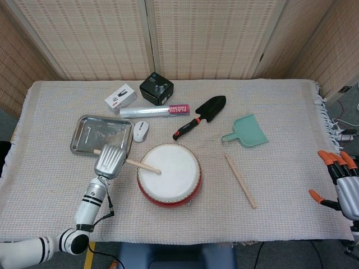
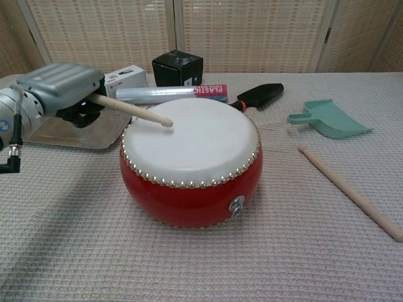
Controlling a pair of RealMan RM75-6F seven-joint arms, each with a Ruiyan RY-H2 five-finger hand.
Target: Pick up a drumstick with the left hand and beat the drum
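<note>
Already the left hand (image 1: 109, 161) grips the drumstick (image 1: 142, 166), its shaft reaching from the hand toward the right, tip at the drum (image 1: 169, 174) skin.

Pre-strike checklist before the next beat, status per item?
1. Left hand grips drumstick: ok.
2. Stick tip over the drum skin: ok; whether it touches the skin, cannot tell.
3. Drum upright, skin uncovered: ok.
4. Second drumstick lies on the cloth to the right, apart from the drum: ok.
5. Metal tray close behind the left hand, could be clipped on the backswing: cannot tell.
6. Right hand at the table's right edge, away from the drum, holding nothing: ok.
</note>
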